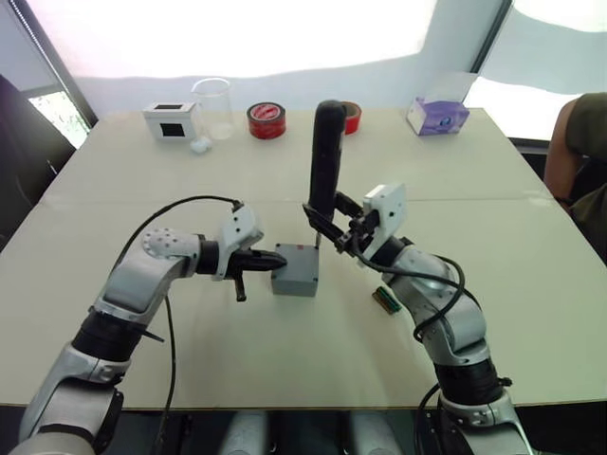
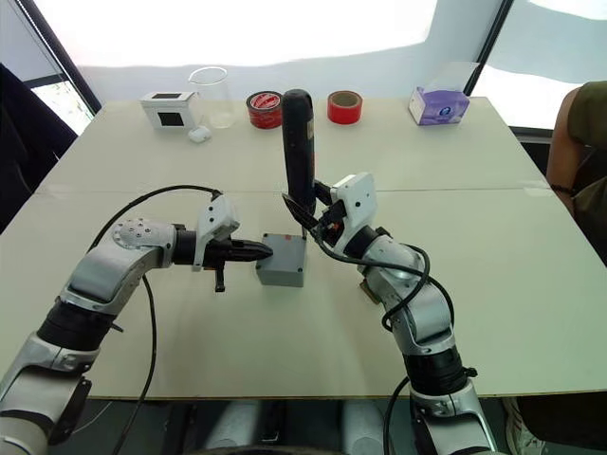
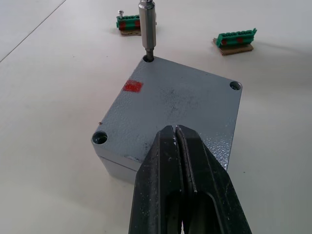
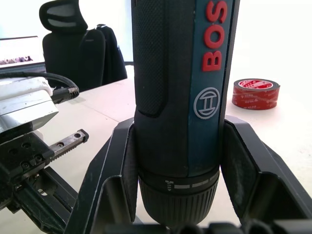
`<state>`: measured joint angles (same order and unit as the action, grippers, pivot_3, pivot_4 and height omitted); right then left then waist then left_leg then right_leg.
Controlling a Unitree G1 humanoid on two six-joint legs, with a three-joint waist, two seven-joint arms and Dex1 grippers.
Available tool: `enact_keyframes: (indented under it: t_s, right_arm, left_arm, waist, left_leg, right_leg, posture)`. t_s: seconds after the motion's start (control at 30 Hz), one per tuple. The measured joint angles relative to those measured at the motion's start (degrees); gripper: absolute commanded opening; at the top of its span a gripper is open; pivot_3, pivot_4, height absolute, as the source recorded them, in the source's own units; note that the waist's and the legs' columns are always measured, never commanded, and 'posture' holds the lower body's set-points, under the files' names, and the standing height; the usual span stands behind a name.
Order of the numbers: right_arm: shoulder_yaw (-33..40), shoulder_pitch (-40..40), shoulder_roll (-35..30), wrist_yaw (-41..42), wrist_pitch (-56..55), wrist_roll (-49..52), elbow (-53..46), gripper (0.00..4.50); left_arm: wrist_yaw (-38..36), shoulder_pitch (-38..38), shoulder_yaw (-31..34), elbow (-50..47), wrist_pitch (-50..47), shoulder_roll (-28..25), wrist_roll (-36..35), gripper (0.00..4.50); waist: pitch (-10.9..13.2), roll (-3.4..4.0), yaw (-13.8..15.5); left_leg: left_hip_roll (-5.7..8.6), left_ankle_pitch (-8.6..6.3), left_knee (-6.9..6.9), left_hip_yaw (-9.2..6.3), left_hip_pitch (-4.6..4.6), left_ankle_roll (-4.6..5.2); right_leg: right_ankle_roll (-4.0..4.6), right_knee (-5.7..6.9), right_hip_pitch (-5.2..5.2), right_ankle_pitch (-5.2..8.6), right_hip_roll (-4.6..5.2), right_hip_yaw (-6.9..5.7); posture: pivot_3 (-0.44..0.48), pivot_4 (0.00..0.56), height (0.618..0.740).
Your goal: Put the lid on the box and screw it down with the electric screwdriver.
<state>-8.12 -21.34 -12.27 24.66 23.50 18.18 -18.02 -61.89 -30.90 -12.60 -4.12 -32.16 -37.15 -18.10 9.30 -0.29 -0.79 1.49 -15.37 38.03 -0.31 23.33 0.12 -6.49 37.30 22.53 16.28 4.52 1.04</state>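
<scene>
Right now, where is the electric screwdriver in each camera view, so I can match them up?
Left eye: electric screwdriver upright at centre, held by the right gripper over the box.
Right eye: upright, just left of centre.
Left wrist: its metal bit stands in the lid's far corner hole.
Right wrist: its body between the fingers.
Shared landmark: the red tape roll.

Red tape rolls, beaker, tissues
</scene>
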Motion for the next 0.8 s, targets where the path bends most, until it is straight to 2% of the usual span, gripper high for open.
enact_keyframes:
  t_s: [0.2,0.8]
  right_arm:
    - [-1.7,-0.8,0.4,-0.9,-0.2,-2.4,1.5,1.76]
    - [-0.7,-1.4,2.3,-1.2,-1.5,-2.3,3.8,1.76]
  left_arm:
    - [0.1,0.8,0.0,-0.6,0.0,0.0,0.1,0.00]
    - [0.2,0.9,0.0,-0.6,-0.2,0.0,0.1,0.00]
  waist:
    - [-0.4,-0.19,0.1]
    - [-0.4,-0.21,0.1]
  left_leg:
    - [-0.01,0.00,0.00,-0.02,-0.03,0.00]
    - [-0.02,0.00,0.00,-0.04,-0.08,0.00]
  right_leg:
    - [0.01,0.01,-0.04,0.00,0.00,0.00]
    - [0.02,0.00,-0.10,0.01,0.03,-0.01]
  posture:
    - [0.000,0.150,0.740]
    - [0.000,0.150,0.740]
